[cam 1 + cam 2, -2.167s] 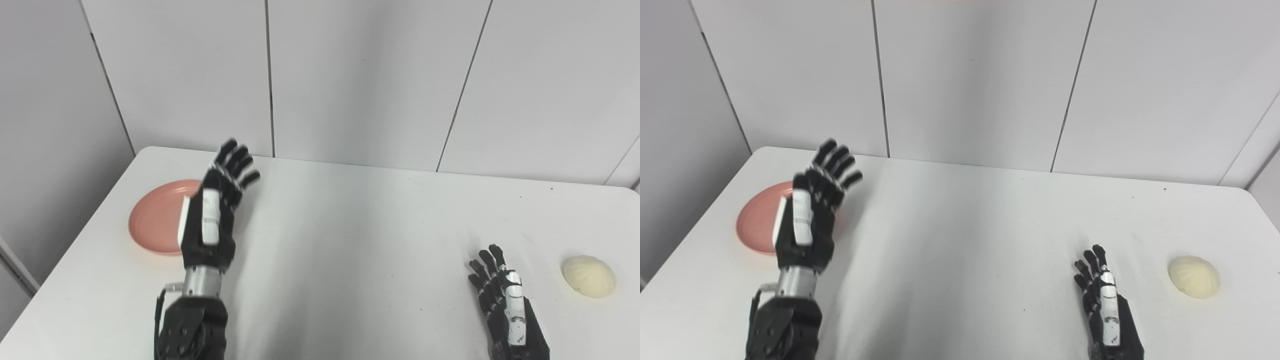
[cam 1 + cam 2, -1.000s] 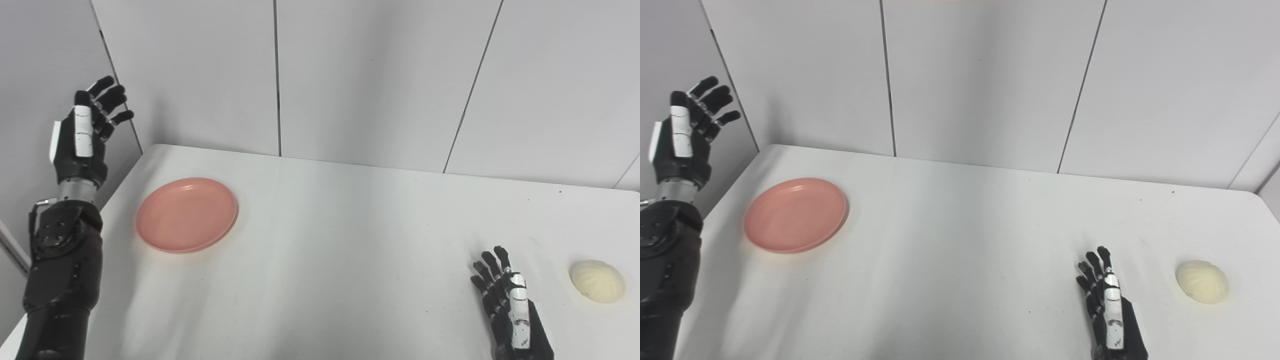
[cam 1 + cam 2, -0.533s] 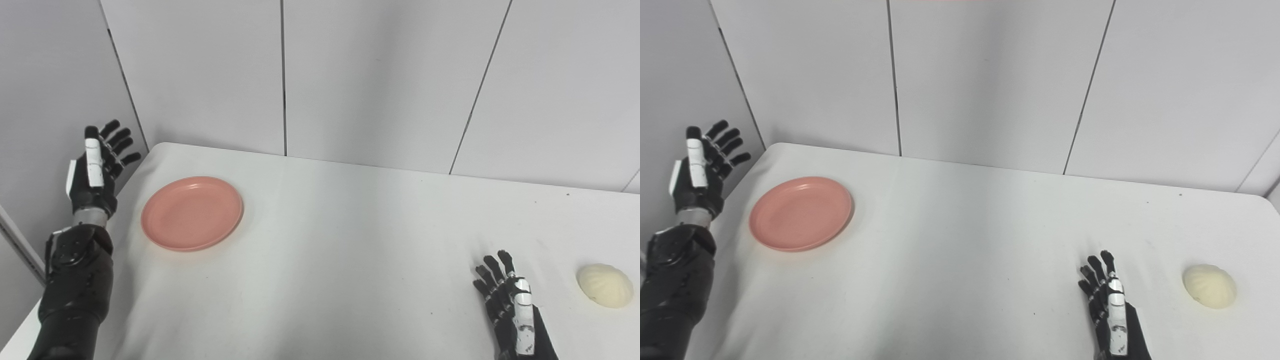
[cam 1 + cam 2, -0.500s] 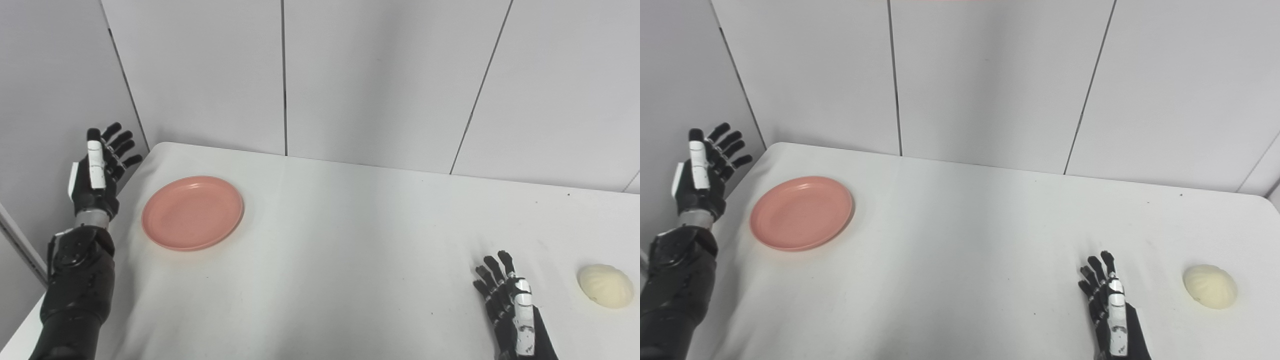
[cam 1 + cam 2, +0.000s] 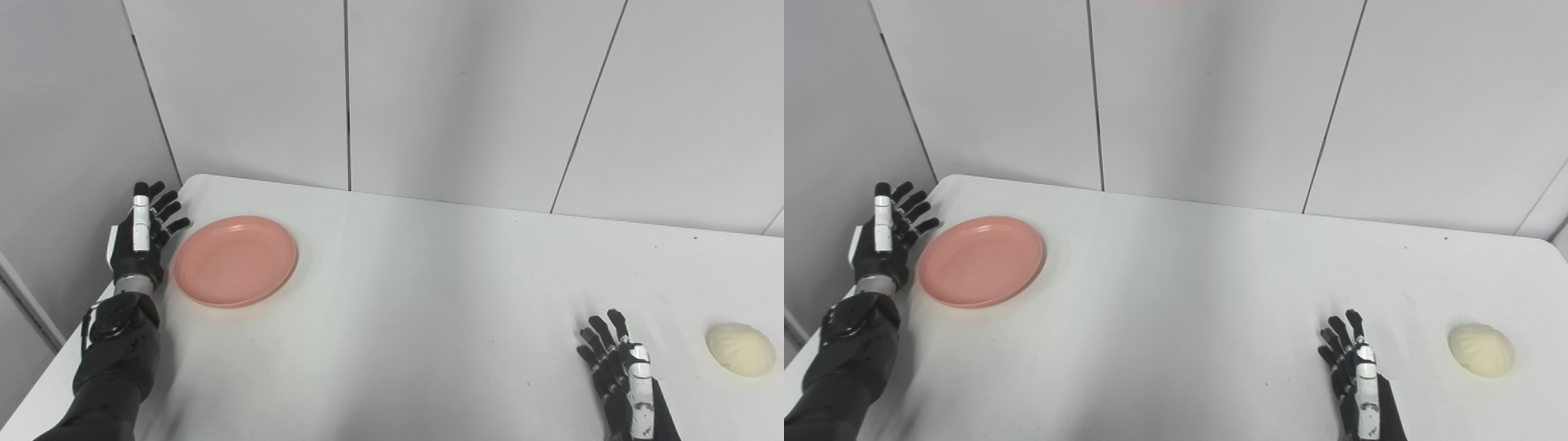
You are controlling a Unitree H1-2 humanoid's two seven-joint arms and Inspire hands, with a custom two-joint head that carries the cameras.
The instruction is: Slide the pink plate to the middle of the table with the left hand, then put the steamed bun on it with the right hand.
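plate [image 5: 235,260] far left on table [image 5: 404,306] | bun [image 5: 740,349] far right

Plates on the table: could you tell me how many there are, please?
1. A single pink plate lies on the left part of the table, just beside the open left hand. Nothing in view could hide another.

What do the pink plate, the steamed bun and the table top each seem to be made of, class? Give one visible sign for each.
Pink plate: probably plastic or melamine; even matte colour, thin raised rim.
Steamed bun: looks like pale dough with pleated folds; real or a model cannot be told.
Table: smooth white top, likely laminate, with a soft sheen and small dark specks.
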